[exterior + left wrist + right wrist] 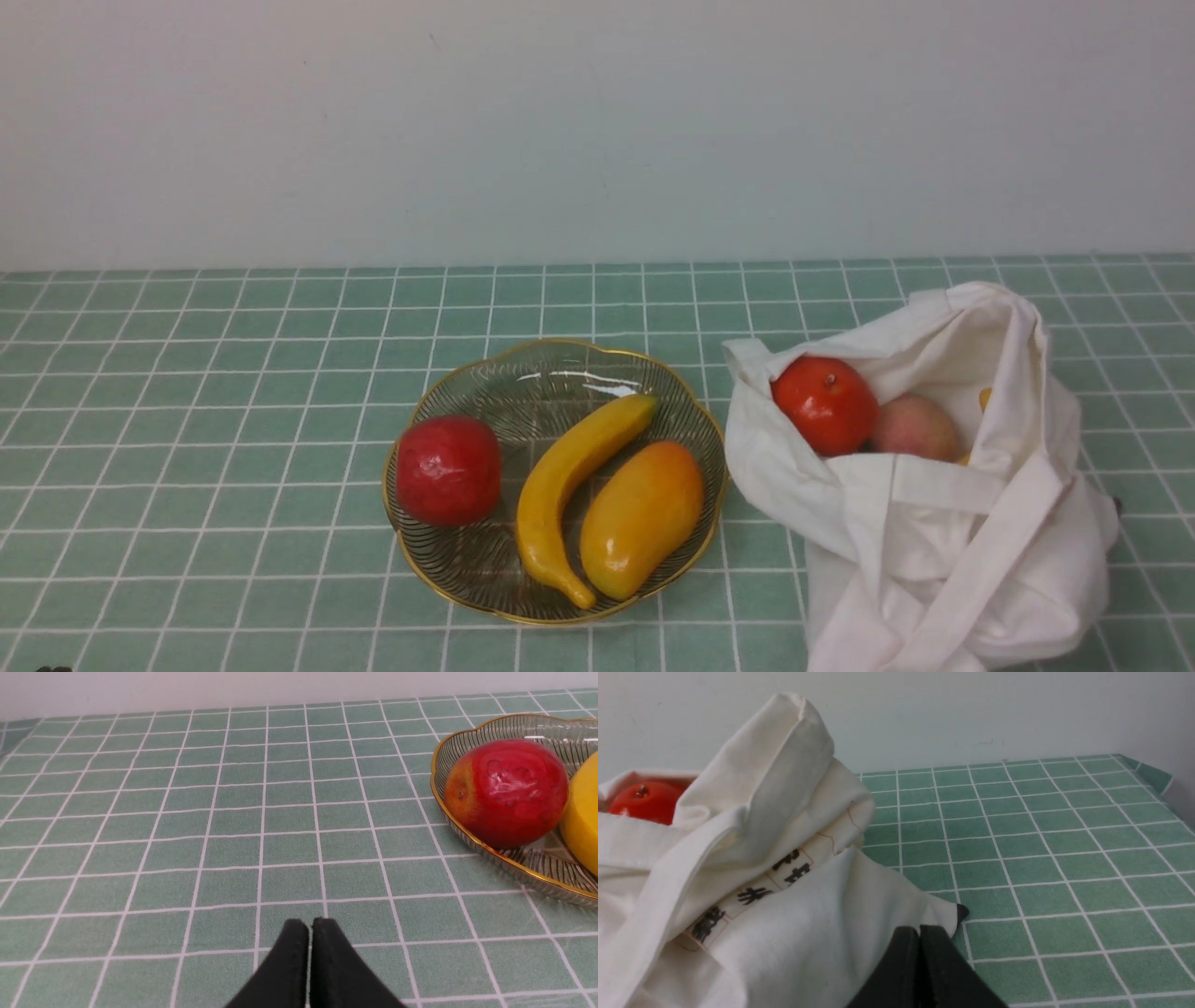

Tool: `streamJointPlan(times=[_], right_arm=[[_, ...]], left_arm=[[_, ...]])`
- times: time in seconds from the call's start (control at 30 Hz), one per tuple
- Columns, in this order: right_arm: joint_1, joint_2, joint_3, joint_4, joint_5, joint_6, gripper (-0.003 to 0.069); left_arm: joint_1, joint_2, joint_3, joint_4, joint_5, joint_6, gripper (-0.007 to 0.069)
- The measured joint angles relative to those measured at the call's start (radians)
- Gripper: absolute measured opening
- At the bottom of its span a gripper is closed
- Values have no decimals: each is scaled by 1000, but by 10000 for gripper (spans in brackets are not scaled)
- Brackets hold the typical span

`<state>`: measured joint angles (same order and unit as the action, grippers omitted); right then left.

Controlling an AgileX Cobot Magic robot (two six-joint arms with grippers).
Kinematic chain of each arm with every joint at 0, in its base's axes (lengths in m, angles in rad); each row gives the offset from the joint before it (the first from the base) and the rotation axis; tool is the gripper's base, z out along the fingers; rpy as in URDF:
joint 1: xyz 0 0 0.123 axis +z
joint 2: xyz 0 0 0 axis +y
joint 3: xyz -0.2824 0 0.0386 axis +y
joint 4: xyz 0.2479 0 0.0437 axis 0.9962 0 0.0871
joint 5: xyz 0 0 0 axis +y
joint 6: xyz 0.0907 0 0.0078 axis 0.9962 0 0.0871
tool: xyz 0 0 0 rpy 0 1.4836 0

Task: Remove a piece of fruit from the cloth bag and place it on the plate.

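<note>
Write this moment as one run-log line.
deep-red round apple: on gold-rimmed glass plate | white cloth bag: fruit inside | left gripper: shut, empty | right gripper: shut, empty

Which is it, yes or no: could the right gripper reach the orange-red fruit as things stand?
Probably yes: the fruit shows at the bag's open mouth, though fabric folds might snag.

on my white cloth bag [794, 924], i can see dark, brush-like characters running in a slanting row among thin reddish lines, partly hidden by folds. i can't make out what they say, and no other lettering can be read.
</note>
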<state>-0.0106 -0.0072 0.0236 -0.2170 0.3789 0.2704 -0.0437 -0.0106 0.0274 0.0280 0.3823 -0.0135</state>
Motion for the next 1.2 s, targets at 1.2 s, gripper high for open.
streamJointPlan(times=[1.2], right_arm=[[-21, -1, 0, 2, 1, 0, -15]], left_arm=[[0, 0, 0, 0, 0, 0, -8]])
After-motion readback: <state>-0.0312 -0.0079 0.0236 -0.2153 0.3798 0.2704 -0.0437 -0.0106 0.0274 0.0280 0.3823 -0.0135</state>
